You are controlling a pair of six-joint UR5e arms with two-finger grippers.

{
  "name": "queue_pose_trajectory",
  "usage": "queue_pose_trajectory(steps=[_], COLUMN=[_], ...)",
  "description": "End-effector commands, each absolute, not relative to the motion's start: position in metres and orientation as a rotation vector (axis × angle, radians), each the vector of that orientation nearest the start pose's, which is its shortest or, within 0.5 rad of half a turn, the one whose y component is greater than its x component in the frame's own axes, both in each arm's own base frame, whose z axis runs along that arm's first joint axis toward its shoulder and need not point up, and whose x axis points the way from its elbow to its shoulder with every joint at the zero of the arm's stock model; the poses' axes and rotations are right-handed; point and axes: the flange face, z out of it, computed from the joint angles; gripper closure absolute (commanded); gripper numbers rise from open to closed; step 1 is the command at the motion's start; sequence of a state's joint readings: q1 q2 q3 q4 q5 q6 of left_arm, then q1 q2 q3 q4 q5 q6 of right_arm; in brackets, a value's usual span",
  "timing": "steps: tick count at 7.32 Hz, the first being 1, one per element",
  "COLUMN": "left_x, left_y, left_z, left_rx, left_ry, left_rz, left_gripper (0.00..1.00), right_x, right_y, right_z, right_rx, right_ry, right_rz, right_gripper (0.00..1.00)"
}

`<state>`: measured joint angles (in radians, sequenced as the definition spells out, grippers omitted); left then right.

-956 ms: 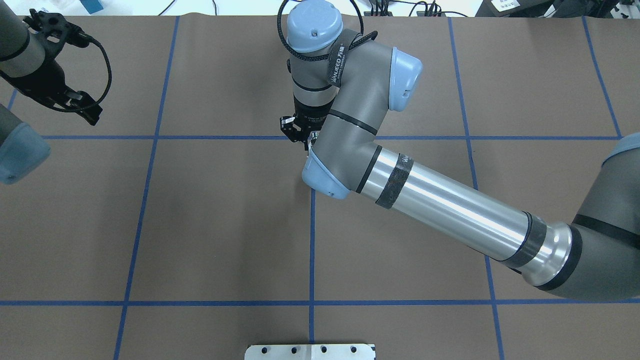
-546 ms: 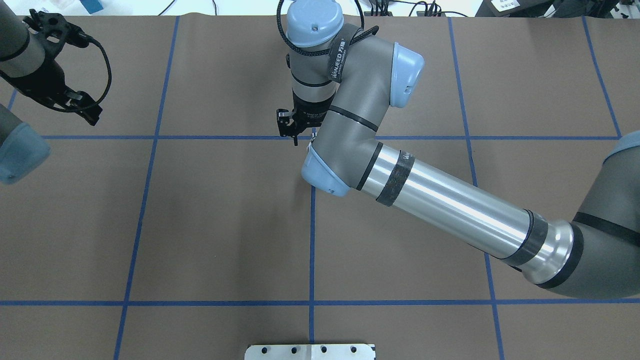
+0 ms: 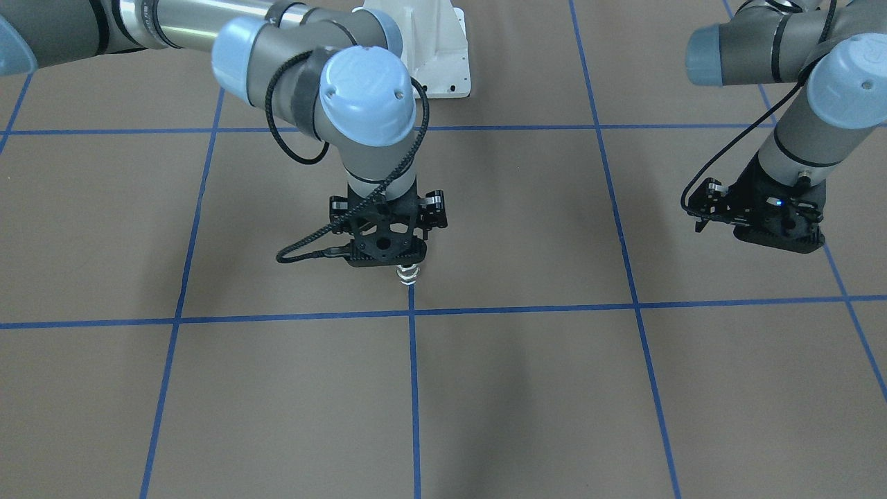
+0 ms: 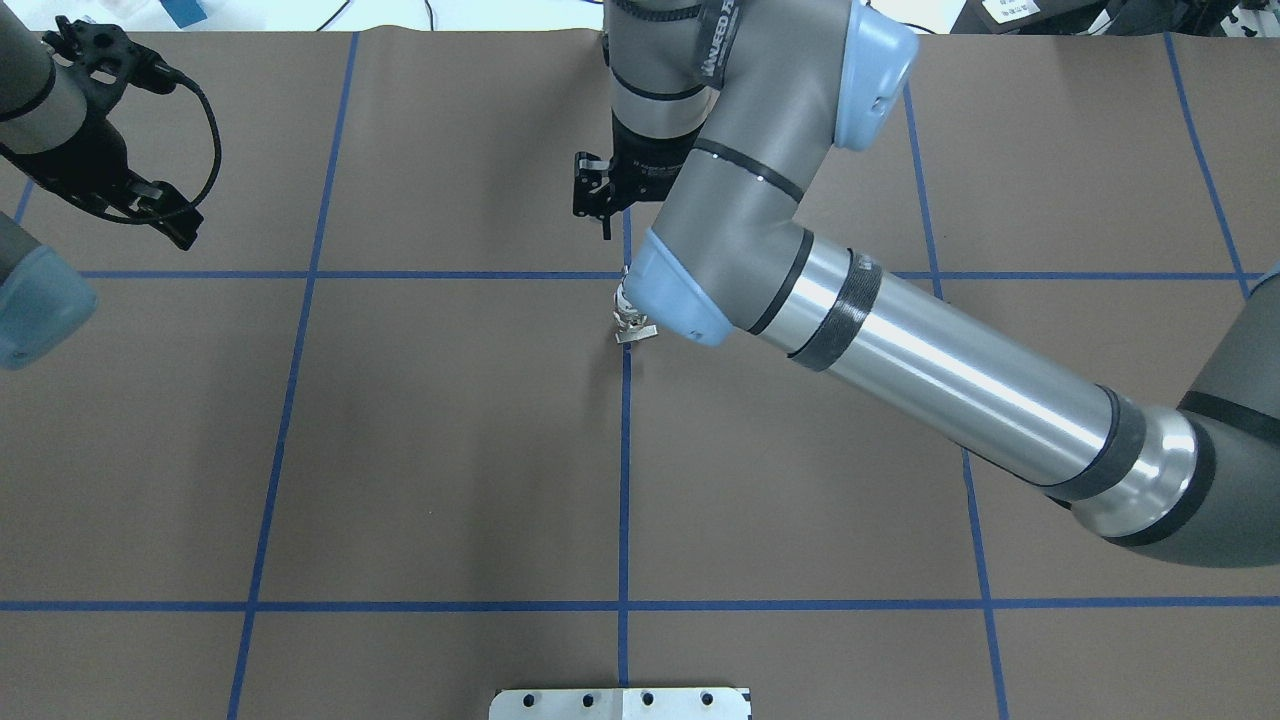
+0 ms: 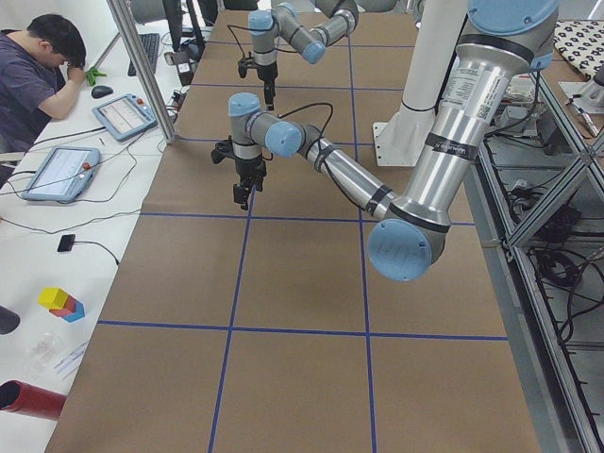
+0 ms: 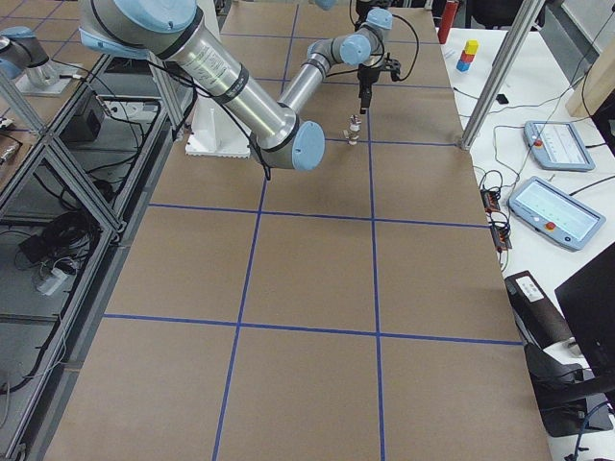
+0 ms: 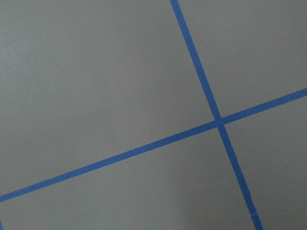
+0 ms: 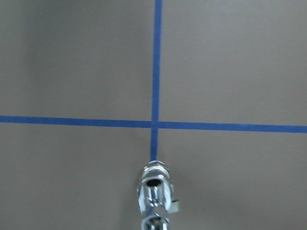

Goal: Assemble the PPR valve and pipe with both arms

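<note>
Brown surface (image 4: 420, 450) with a blue tape grid (image 4: 624, 480). My right arm (image 4: 930, 380) reaches to the centre, and its elbow hides part of the work in the overhead view. My right end effector (image 4: 603, 215) hangs above the piece, clear of it; its fingers are apart. My left end effector (image 4: 170, 215) hangs far left, also open; its wrist camera sees only tape. PPR valve (image 3: 407, 274) and pipe (image 8: 152, 191) stand upright as one on a tape line beside a crossing. The right wrist view shows the chrome, dark bore and lever tab (image 8: 175, 206).
</note>
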<state>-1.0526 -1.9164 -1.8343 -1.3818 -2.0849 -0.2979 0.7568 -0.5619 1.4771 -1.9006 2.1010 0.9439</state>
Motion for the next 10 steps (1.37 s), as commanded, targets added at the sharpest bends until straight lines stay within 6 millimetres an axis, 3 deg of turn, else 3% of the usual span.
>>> queue_pose_trajectory(steps=[1,2,4,6,7,8,9,10], left_x=[0.191,0.17,0.085,0.03,0.01,-0.022,-0.025,-0.027], left_y=[-0.563,-0.563,-0.563,-0.529,-0.526,-0.524,-0.517,-0.512], left_z=[0.379,0.393,0.449,0.51,0.518,0.522,0.534,0.546], left_rx=[0.191,0.169,0.165,0.117,0.137,0.154,0.136,0.113], left_ry=[0.625,0.652,0.708,0.694,0.69,0.686,0.685,0.685], left_rz=[0.284,0.275,0.345,0.305,0.267,0.213,0.201,0.191], left_gripper=[0.0,0.0,0.0,0.0,0.0,0.0,0.0,0.0], right_x=[-0.343,-0.266,-0.146,-0.077,-0.065,-0.064,-0.05,-0.016], right_y=[-0.564,-0.57,-0.585,-0.567,-0.556,-0.557,-0.549,-0.539], right_z=[0.122,0.178,0.297,0.4,0.434,0.435,0.455,0.498], right_rx=[-0.02,0.005,-0.004,-0.079,-0.076,-0.059,-0.079,-0.104], right_ry=[-0.669,-0.674,-0.704,-0.717,-0.719,-0.715,-0.707,-0.706], right_rz=[-0.084,-0.144,-0.261,-0.228,-0.204,-0.172,-0.14,-0.068], right_gripper=[0.01,0.01,0.01,0.01,0.01,0.01,0.01,0.01])
